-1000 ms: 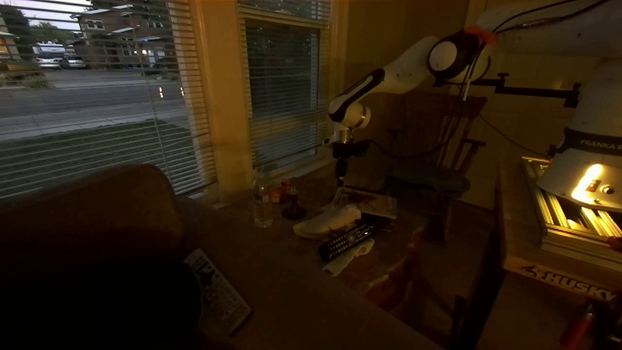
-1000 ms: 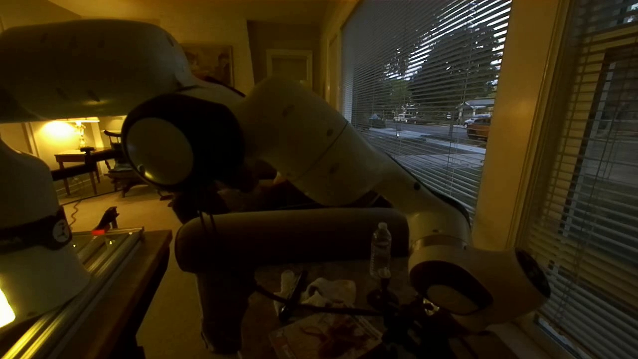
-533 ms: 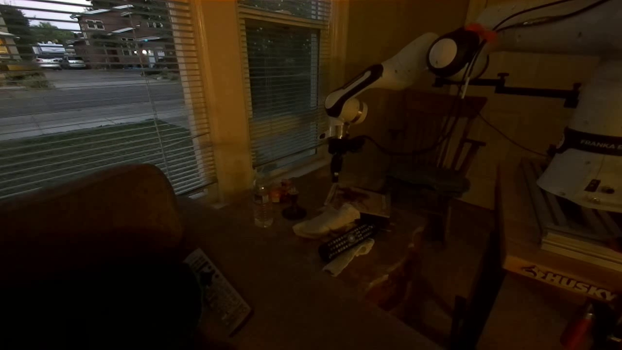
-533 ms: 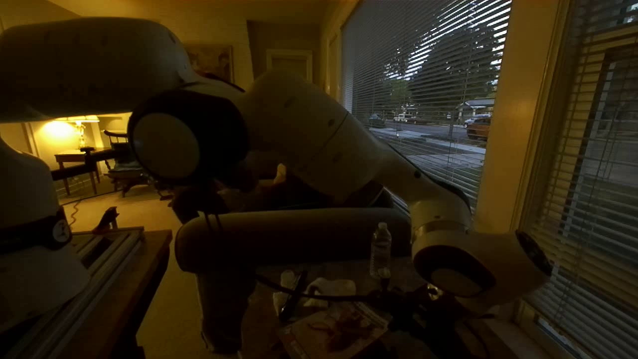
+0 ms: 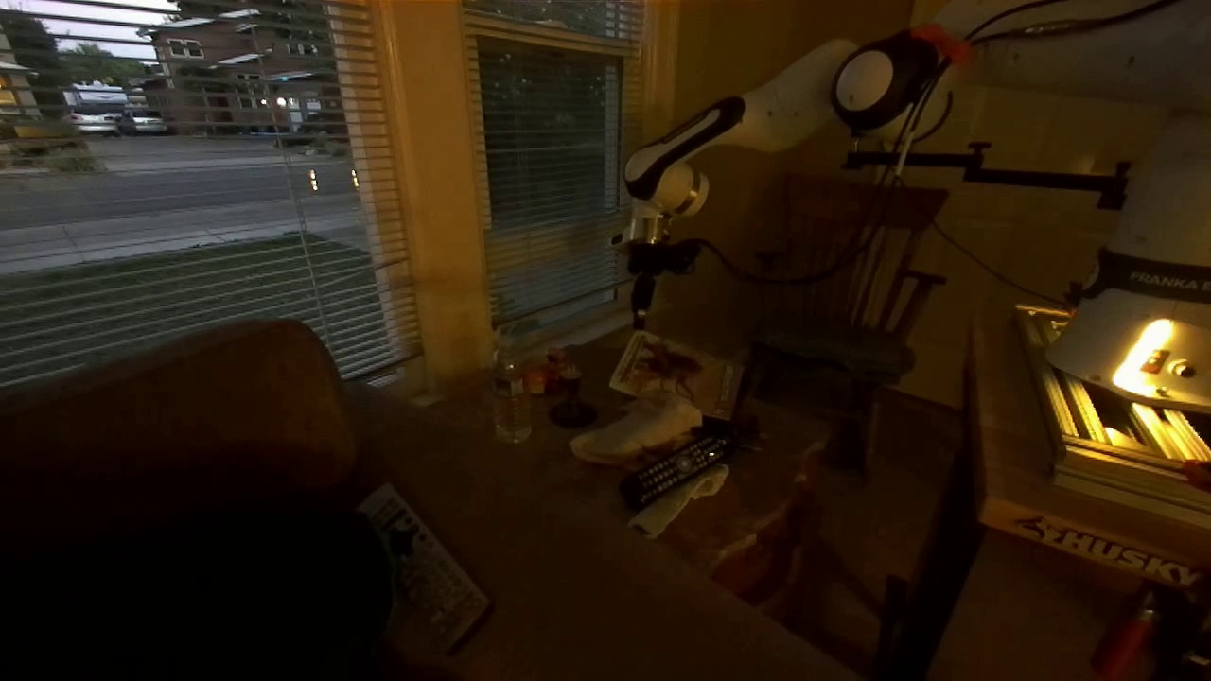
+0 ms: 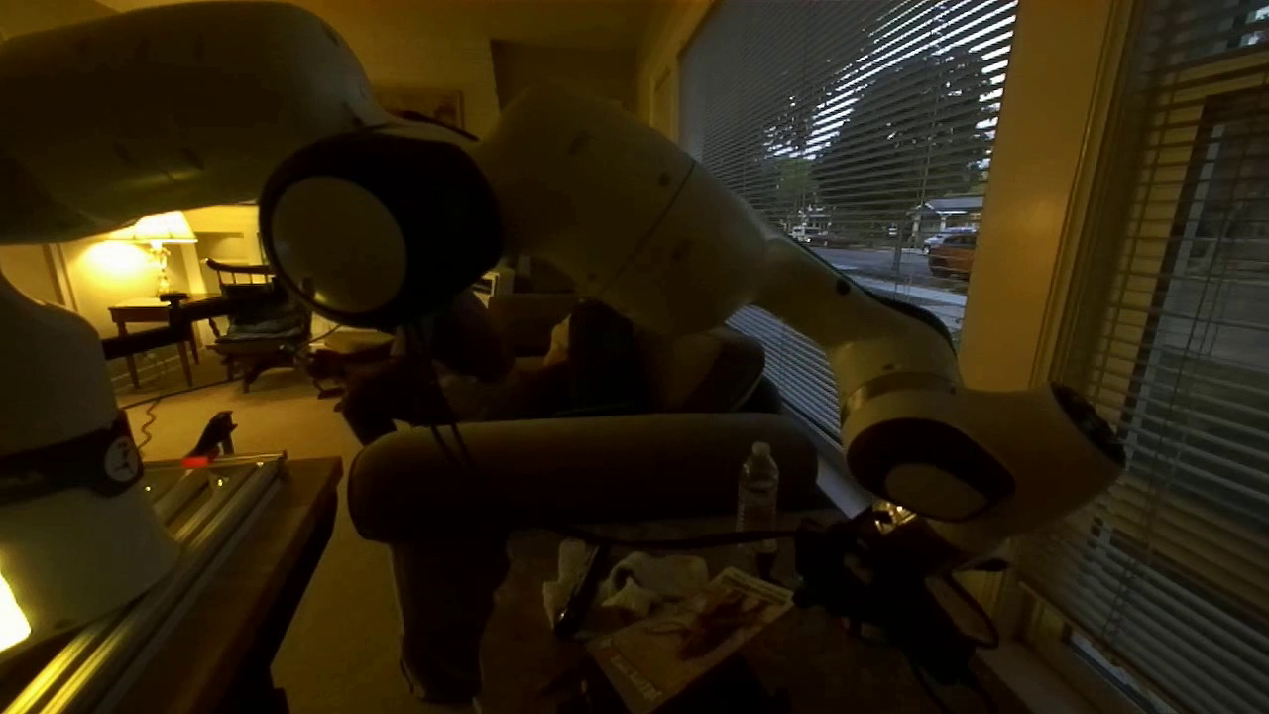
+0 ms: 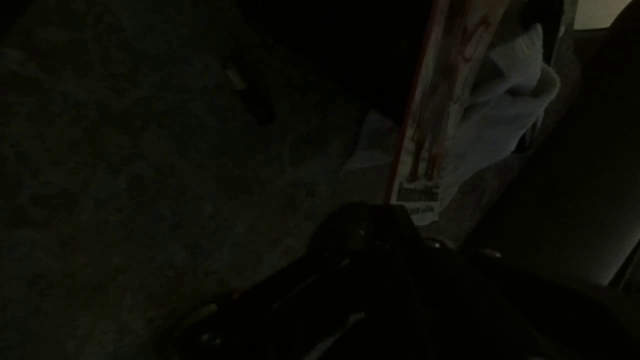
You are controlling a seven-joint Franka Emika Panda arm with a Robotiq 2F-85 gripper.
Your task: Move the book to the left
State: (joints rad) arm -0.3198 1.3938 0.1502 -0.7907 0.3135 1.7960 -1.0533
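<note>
The hand [image 5: 640,324] is pinched tight on the book [image 5: 681,371], right at one corner. The book is tipped: the end by the hand is up high, and the far end looks lower. In both exterior views it slants above the tabletop [image 6: 530,615]. It is too dark to tell if the low end touches what is under it. The cover is pale with a reddish-brown picture. In the wrist view the book shows almost from the side, with a red line down its edge.

A lumpy white cloth [image 5: 639,433] is just beside the book, but I can't tell if they touch. Next to it is a black remote [image 5: 676,469] with rows of buttons, and then a smaller white rag [image 5: 681,501]. The remote lies between the two. A clear bottle [image 5: 512,402] stands up straight near the window [image 5: 558,170]. Beside it is a little dark stand [image 5: 572,412], and close to that is a red and orange thing [image 5: 544,376], too dim to name. In an exterior view a fat couch arm [image 6: 585,476] is behind the bottle. A wooden chair [image 5: 837,348] stands past the book. The robot's white arm [image 5: 790,109] reaches across from a bench [image 5: 1022,511] that says HUSKY. Far back, a lamp [image 6: 164,230] glows yellow.
</note>
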